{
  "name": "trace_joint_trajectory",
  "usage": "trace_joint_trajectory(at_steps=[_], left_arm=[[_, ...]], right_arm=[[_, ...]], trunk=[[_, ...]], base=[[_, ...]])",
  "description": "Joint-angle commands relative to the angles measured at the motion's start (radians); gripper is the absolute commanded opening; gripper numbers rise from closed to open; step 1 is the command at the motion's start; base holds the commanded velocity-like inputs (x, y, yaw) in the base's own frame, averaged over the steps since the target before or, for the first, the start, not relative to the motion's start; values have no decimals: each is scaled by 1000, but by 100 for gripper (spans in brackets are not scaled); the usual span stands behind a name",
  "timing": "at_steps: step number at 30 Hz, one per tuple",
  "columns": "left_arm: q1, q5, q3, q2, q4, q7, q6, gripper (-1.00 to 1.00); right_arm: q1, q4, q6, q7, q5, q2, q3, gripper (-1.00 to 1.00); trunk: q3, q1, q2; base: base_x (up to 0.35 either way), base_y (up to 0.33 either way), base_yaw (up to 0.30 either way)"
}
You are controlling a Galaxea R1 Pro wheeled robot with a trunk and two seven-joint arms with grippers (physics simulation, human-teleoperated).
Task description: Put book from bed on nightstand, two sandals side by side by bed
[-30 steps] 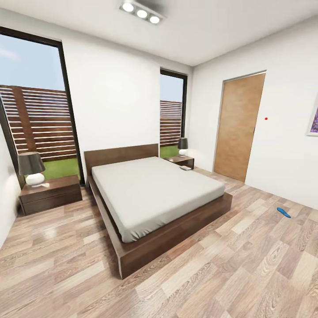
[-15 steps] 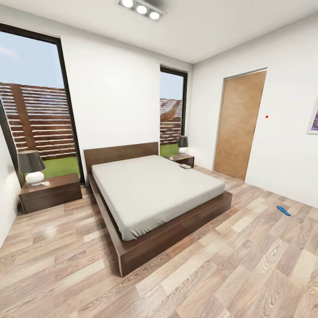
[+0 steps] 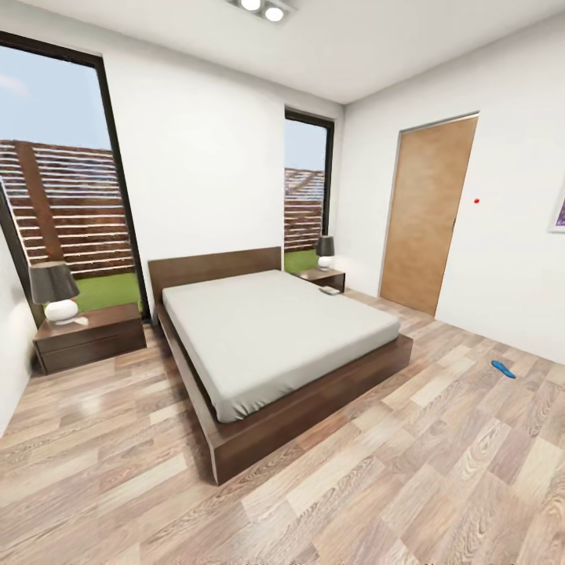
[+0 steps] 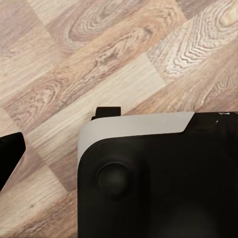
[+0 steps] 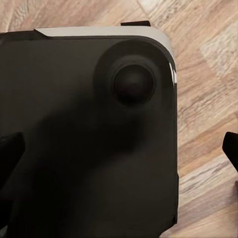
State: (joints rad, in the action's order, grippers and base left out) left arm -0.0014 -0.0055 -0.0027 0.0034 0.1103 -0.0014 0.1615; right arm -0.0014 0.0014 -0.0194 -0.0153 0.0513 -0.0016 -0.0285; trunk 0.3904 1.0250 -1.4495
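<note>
Each hand looks down past the robot's dark base (image 4: pixel 158 183) at the plank floor (image 3: pixel 408 479). Black finger tips poke in at the wrist frames' edges, the left hand (image 4: pixel 7 153) and right hand (image 5: pixel 230 148) alike, with nothing seen between them; how far either is spread I cannot tell.

In the head view the bed (image 3: pixel 275 337) fills the centre, mattress almost bare. A small pale object that may be the book (image 3: pixel 330 290) lies on the bed's far edge, right of centre; too small to confirm. One blue sandal (image 3: pixel 502 368) lies on the floor at the right edge, well apart from the bed. It looks light, flat and flexible, so pinching across the sole's edge or the strap seems soundest.
</note>
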Motion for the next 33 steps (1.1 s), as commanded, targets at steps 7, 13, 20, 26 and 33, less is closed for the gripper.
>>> trace_joint_trajectory(at_steps=[7, 13, 20, 26, 33], left_arm=[[0, -1, 1, 1, 0, 0, 3, 100], [0, -1, 1, 1, 0, 0, 3, 100], [0, -1, 1, 1, 0, 0, 3, 100], [0, -1, 1, 1, 0, 0, 3, 100], [0, -1, 1, 0, 0, 0, 3, 100]], right_arm=[[0, 0, -2, -2, 8, 0, -3, 100], [0, 0, -1, -2, 8, -2, -5, 100], [0, 0, -1, -2, 8, -3, -4, 100], [0, 0, -1, -2, 8, -4, -4, 100], [0, 0, -1, -2, 8, -4, -4, 100]], trunk=[[9, 0, 0], [17, 0, 0], [28, 0, 0], [37, 0, 0], [48, 0, 0]], base=[[0, 0, -6], [0, 0, -63], [0, 0, -81], [0, 0, -90], [0, 0, -93]])
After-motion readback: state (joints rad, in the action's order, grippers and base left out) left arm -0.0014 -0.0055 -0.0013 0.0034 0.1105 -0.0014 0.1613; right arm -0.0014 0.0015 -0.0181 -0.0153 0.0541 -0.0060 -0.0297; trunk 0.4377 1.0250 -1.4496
